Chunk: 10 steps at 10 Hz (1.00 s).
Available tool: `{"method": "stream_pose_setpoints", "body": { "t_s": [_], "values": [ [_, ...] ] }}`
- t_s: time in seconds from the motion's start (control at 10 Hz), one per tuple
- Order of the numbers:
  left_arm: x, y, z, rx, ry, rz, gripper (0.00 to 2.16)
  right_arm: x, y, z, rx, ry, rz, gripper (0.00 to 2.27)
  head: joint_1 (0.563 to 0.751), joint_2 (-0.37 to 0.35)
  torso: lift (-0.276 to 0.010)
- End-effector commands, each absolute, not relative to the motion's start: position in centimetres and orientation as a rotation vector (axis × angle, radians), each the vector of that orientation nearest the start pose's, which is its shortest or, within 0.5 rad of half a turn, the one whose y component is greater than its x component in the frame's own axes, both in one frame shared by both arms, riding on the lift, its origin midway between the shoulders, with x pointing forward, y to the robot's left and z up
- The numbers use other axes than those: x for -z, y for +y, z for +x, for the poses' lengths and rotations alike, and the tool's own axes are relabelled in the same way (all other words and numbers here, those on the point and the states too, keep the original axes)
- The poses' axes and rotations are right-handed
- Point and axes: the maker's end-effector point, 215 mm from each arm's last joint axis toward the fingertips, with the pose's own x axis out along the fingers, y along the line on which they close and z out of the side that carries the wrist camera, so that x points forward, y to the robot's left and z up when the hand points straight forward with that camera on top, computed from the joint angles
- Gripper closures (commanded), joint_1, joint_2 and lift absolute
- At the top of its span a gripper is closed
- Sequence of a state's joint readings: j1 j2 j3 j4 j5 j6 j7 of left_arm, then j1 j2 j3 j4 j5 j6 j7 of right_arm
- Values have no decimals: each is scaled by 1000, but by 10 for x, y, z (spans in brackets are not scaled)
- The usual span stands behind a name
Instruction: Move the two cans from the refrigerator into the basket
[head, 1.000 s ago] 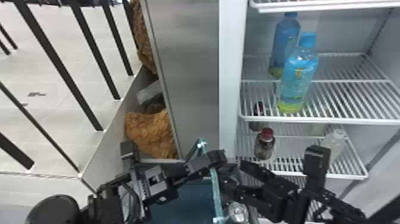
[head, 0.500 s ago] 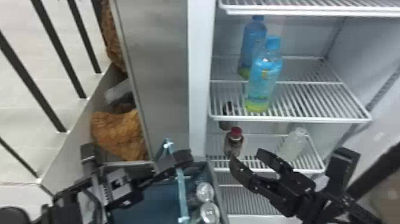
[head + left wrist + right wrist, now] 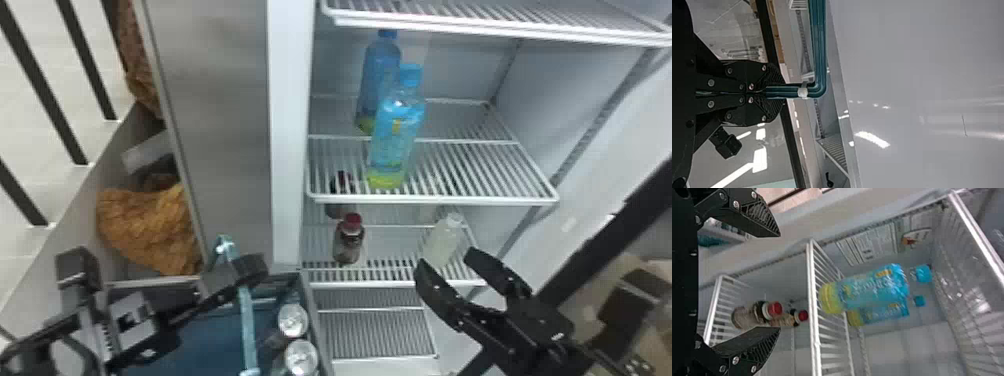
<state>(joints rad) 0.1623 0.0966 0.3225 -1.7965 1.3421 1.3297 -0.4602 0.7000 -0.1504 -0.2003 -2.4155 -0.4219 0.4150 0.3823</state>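
Head view | cans (image 3: 293, 321) in bskt (image 3: 212, 345), well off R gripper (image 3: 445, 260) (jaws spread) | L gripper (image 3: 241, 273) jaws clamped on handle (image 3: 248, 330)

Left wrist cam: my left gripper (image 3: 245, 272) has its flat black fingers (image 3: 773, 77) pinched together on the basket's teal handle (image 3: 818, 47). Handle is grooved lengthwise; runs straight out from the pads, then bends squarely. White clip (image 3: 803, 93) around it, just beside the bend. Behind, I see a wire shelf (image 3: 833, 150) in the refrigerator and a broad, smooth, pale panel (image 3: 914, 58) carrying bright reflections.
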Motion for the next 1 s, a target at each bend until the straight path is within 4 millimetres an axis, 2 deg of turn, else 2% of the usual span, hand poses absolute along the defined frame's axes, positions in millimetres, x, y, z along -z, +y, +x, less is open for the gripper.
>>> {"method": "stream_pose_setpoints", "body": {
  "t_s": [0.0,0.1,0.5,0.8,0.9],
  "values": [
    [319,95,382,962,647,-1302,1197,293,-221,370,-378,171,196,206,695,-164,-35],
    [318,96,382,959,644,-1303,1197,281,-228,367,-369,135,178,208,695,-181,-35],
    [318,104,380,942,630,-1311,1197,259,-247,342,-349,105,126,208,695,-216,-35],
    [317,105,379,942,626,-1312,1197,251,-274,320,-282,110,77,209,695,-242,-35],
    [317,106,378,941,625,-1312,1197,254,-283,315,-267,121,62,209,695,-262,-35]
  ]
}}
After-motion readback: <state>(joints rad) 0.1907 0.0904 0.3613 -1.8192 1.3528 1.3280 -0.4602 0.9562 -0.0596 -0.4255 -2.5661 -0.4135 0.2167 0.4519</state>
